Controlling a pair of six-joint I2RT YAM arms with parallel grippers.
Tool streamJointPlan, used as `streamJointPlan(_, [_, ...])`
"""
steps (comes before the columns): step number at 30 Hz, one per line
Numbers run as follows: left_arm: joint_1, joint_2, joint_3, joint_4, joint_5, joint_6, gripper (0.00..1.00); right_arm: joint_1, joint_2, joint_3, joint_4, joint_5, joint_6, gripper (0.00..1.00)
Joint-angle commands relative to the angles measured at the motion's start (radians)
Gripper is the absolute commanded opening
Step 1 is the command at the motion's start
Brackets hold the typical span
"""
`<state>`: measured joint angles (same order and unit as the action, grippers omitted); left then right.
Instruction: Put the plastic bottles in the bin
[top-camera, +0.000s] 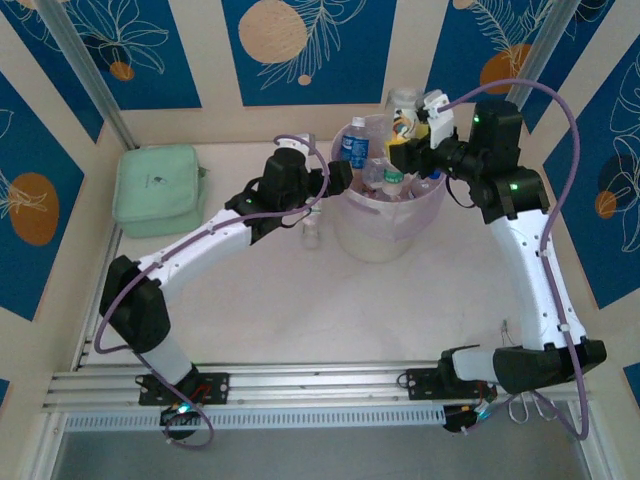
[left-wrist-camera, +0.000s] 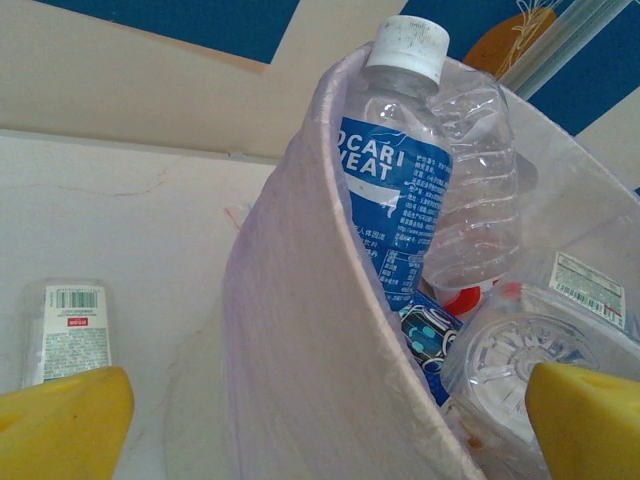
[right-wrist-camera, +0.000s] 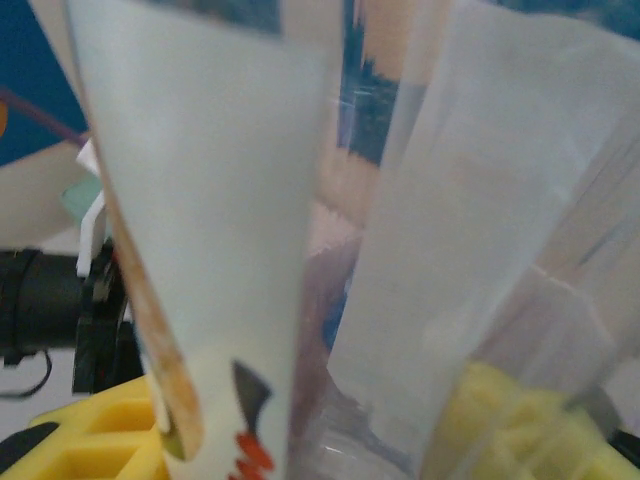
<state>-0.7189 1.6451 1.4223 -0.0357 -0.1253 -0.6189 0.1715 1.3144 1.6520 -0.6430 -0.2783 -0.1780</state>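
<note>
Left gripper (left-wrist-camera: 320, 425): jaws wide apart, nothing held. One yellow finger (left-wrist-camera: 60, 420) is outside the bin (left-wrist-camera: 300, 330) and the other is inside, so the wall and rim stand between them, ungripped.

Right gripper (top-camera: 408, 148): positioned over the far side of the bin's mouth. In the wrist view its yellow fingers (right-wrist-camera: 100, 430) bracket pale translucent surfaces, one with red and black print. They are blurred, but the jaws are most likely clamped on them. In the overhead view a clear bottle (top-camera: 403, 102) with a colourful label stands at this gripper, above the far rim.

Bin contents: several plastic bottles, including a blue-labelled bottle (left-wrist-camera: 395, 190) upright against the wall, a crushed clear bottle (left-wrist-camera: 480, 190) beside it and a green-labelled bottle (top-camera: 393, 180).

Table: a small clear bottle (left-wrist-camera: 65, 330) with a barcode label lies just beside the bin; a mint-green pouch (top-camera: 155, 190) lies well apart at the left.

Assessment: one loose bottle is visible on the table. The task appears nearly complete, with the bottle at the right gripper and the one on the table still to go in
</note>
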Motion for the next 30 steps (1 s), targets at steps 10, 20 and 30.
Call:
streamJointPlan(10, [-0.008,-0.031,0.005,-0.085,-0.059,0.044,1.0,0.024,0.186,0.081,-0.299,0.115,-0.302,0.27])
streamJointPlan(20, [-0.006,-0.053,-0.004,-0.084,-0.065,0.046,1.0,0.071,0.367,0.217,-0.555,0.075,-0.385,0.31])
streamJointPlan(30, [0.002,-0.149,-0.057,-0.1,-0.1,0.067,1.0,0.081,0.418,0.345,-0.619,0.028,-0.307,0.73])
